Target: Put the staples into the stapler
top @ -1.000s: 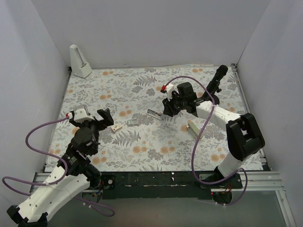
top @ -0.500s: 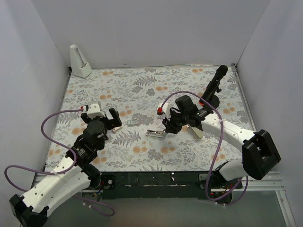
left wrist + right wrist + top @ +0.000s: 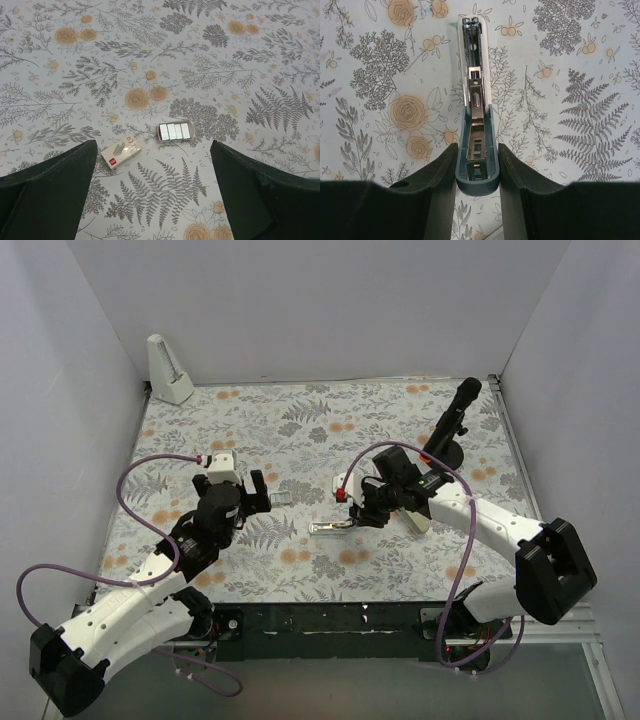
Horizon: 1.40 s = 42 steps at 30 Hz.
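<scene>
Blue-grey plastic of the stapler (image 3: 476,107) sat clamped between the right gripper's (image 3: 477,152) fingers, silver inner rail exposed, a little nearer the bench's front edge than its middle. The left gripper (image 3: 151,150) hovered with fingers wide apart over the beige staple box (image 3: 121,153) and the grey staple block (image 3: 175,131) just beside it, both left of the bench's centre
</scene>
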### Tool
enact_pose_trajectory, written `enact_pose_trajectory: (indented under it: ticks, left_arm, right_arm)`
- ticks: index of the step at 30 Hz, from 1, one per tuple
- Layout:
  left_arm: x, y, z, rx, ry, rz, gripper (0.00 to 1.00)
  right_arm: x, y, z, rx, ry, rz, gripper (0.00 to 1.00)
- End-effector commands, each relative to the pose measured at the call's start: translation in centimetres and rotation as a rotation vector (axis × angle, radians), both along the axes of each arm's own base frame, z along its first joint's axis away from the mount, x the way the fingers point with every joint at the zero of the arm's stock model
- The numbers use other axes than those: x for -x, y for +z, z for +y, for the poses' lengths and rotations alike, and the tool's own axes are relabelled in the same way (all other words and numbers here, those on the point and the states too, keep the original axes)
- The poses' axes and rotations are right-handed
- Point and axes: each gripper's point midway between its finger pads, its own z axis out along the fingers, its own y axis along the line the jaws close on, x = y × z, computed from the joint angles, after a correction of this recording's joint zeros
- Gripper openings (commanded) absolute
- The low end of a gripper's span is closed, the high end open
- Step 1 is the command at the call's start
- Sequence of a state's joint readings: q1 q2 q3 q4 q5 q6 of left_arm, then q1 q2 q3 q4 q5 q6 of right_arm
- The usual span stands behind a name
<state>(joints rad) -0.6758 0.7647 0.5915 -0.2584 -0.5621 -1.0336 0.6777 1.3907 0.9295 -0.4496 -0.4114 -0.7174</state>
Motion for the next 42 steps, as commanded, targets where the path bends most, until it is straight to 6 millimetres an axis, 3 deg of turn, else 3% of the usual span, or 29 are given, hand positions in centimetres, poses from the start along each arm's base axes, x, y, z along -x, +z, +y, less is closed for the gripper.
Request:
enact_pose_trajectory:
  ticks: [1, 7, 15, 19, 22, 25, 28, 34, 35, 37, 39, 40, 41, 42]
  left_arm:
    - [-0.1, 1.6, -0.1, 0.030, -0.003, -0.023, 0.98]
    - [0.0, 1.5, -0.3, 0.034, -0.011, -0.020, 0.98]
    - [0.0, 1.0, -0.6, 0.027, -0.024, -0.001, 0.98]
    - [0.0, 1.0, -0.5, 0.028, -0.022, -0.001, 0.98]
    - [-0.1, 0.9, -0.7, 0.025, -0.028, 0.002, 0.98]
    - [-0.1, 0.7, -0.9, 0.021, -0.034, 0.011, 0.98]
    - [-0.2, 0.3, -1.0, 0.025, -0.031, 0.023, 0.98]
    - [-0.5, -0.6, -1.8, 0.088, 0.011, 0.093, 0.98]
    - [-0.7, -0.3, -2.0, 0.103, 0.018, 0.101, 0.98]
    - [-0.8, -2.0, -2.4, 0.088, 0.038, 0.183, 0.98]
    - [-1.2, -2.2, -3.3, 0.137, 0.067, 0.233, 0.98]
    - [-1.1, -4.2, -3.7, 0.098, 0.073, 0.313, 0.98]
    - [-1.2, -4.6, -4.1, 0.116, 0.089, 0.344, 0.98]
    - [-1.6, -4.2, -4.8, 0.129, 0.089, 0.357, 0.98]
  right_arm:
    - [1.9, 0.5, 0.0, -0.041, 0.126, -0.036, 0.14]
    - [1.3, 1.4, 0.2, -0.043, 0.135, -0.060, 0.16]
    - [1.0, -0.9, 0.0, 0.050, 0.162, 0.009, 0.32]
    - [0.6, -0.5, -0.1, 0.057, 0.150, -0.006, 0.37]
    - [0.2, 1.0, 0.5, 0.024, 0.153, -0.037, 0.43]
    - [0.1, 2.3, 0.9, -0.001, 0.160, -0.049, 0.59]
    - [-0.2, 3.6, 1.4, -0.027, 0.163, -0.069, 0.64]
    - [-1.5, 8.5, 1.9, -0.140, 0.058, -0.187, 0.78]
    - [-2.0, 9.7, 1.3, -0.153, 0.010, -0.240, 0.80]
    - [-3.3, 11.9, 1.3, -0.216, -0.106, -0.294, 0.83]
    - [-5.1, 14.5, 0.0, -0.281, -0.306, -0.358, 0.87]
    - [-5.6, 15.3, -0.7, -0.301, -0.374, -0.377, 0.88]
    - [-6.2, 16.5, -1.9, -0.321, -0.469, -0.412, 0.90]
    - [-6.2, 16.8, -2.3, -0.341, -0.512, -0.409, 0.92]
